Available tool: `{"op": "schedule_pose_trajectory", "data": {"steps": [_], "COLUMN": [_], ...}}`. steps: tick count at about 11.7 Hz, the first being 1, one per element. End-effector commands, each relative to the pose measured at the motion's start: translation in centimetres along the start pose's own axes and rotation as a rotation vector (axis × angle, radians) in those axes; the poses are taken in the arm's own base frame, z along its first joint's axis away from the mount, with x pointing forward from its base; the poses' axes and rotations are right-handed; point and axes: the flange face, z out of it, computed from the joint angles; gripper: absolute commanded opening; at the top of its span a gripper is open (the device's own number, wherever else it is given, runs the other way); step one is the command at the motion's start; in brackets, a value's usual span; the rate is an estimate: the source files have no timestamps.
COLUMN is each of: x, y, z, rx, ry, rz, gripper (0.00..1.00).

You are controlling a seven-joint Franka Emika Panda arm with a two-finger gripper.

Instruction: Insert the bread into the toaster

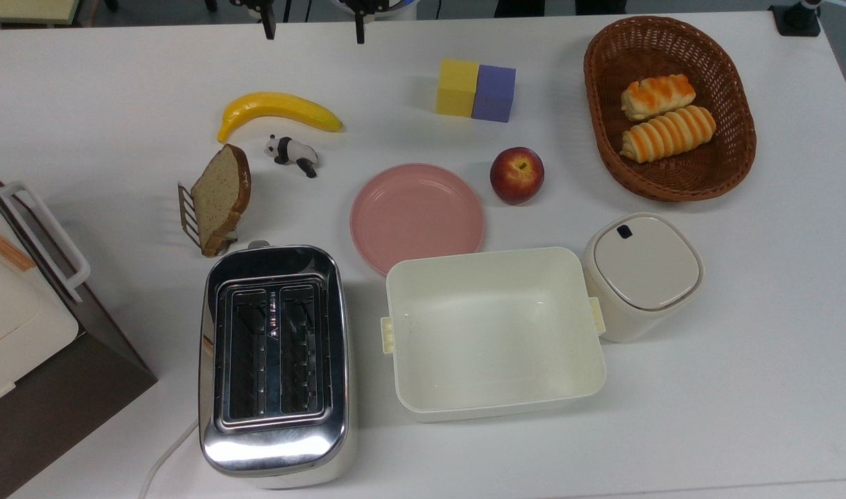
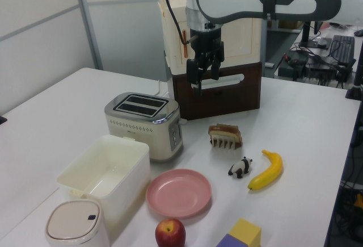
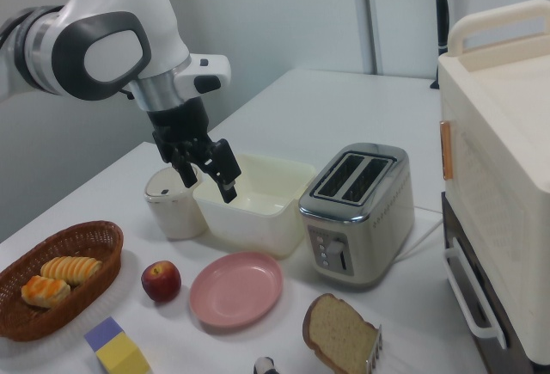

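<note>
A slice of brown bread stands on edge, leaning in a small wire rack, just beyond the toaster in the top view. The chrome two-slot toaster sits near the front edge with both dark slots unoccupied; its white cord trails off at the front. The left view shows the bread to the right of the toaster. In the right view the bread lies in front of the toaster. My gripper hangs open and holds nothing, high above the table's far edge, well away from the bread. It also appears in the left view and the right view.
Near the bread lie a banana and a panda figure. A pink plate, an apple, a cream tub and a lidded container fill the middle. Blocks, a roll basket and a cream appliance border them.
</note>
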Motion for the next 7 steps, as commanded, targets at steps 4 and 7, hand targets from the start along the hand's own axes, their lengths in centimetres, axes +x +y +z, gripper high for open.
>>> {"op": "schedule_pose_trajectory", "data": {"steps": [4, 7], "x": [0.6, 1.2], "y": [5.0, 7.0], "z": [-0.3, 1.7], "rx": [-0.022, -0.030], "ry": [0.087, 0.057], "rz": [0.046, -0.027], "gripper": [1.00, 1.00]}}
